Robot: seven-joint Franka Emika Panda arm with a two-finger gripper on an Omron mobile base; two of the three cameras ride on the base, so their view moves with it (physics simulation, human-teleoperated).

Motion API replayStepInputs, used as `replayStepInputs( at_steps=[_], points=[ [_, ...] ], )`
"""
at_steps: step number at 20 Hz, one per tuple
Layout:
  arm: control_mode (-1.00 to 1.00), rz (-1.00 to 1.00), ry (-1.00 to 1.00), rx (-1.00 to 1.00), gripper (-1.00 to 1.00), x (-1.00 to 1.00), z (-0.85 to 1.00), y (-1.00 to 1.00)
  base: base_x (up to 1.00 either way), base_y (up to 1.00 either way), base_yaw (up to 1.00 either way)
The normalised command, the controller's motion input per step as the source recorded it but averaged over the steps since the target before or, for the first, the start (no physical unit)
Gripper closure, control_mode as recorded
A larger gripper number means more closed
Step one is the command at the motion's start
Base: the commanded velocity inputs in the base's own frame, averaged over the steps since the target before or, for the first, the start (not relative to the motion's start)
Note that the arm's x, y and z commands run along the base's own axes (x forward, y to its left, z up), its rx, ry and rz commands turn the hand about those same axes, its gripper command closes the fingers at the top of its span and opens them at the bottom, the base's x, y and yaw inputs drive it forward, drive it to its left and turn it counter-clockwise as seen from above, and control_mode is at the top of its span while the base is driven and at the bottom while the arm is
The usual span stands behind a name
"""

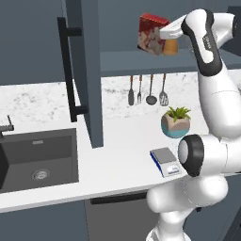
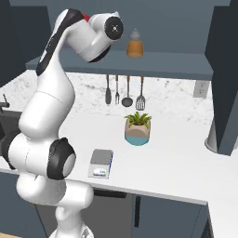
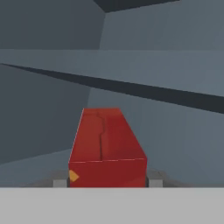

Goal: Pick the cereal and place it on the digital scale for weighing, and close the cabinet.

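At the far left of the left base view a dark sink (image 1: 40, 160) is sunk into the white counter (image 1: 117, 160), with a black tap (image 1: 5, 127) at its back edge. Just right of it the open door (image 1: 87, 70) of the cabinet (image 1: 141, 61) swings out over the counter, its long black bar handle (image 1: 69, 68) facing the camera. Past the door, the cereal (image 1: 151, 34) is in the open cabinet, tilted and lifted just above the shelf, with the orange bottle (image 1: 170, 47) close behind it on the shelf. The gripper (image 3: 107, 177) is clamped on the cereal: in the hand view the red box top sits squarely between the two fingertips (image 3: 60, 180), which press against its sides, and the cabinet's grey interior walls lie beyond. Under the shelf four dark utensils (image 1: 147, 90) hang in a row against the marbled backsplash (image 1: 42, 101). Below them on the counter stands the potted plant (image 1: 176, 122), and nearer the front edge, a little left of the plant, lies the digital scale (image 1: 164, 161), its grey top plate bare and its right end just clear of the arm's elbow. In the right base view the scale (image 2: 101, 163) lies near the counter's front edge, well apart from the cereal above, with the plant (image 2: 137, 128) behind it and to its right, and the orange bottle (image 2: 135, 45) stands upright on the shelf just right of the wrist. At the far right of that view a second cabinet door (image 2: 225, 74) stands open, and a wall outlet (image 2: 201, 88) shows on the backsplash beside it
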Motion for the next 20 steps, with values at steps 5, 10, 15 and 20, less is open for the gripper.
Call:
replayStepInputs(
  at_steps=[5,10,15,20],
  points=[
    [-1.00,0.00,-0.01,0.00,1.00,-0.99,0.00,-0.18,0.00,0.00,0.00],
    [-1.00,0.00,0.09,-0.04,1.00,-1.00,-0.04,-0.45,0.00,0.00,0.00],
    [-1.00,0.03,0.28,-0.13,1.00,-0.65,-0.60,-0.46,0.00,0.00,0.00],
    [-1.00,0.10,0.24,-0.04,1.00,-0.58,-0.95,-0.20,0.00,0.00,0.00]
  ],
)
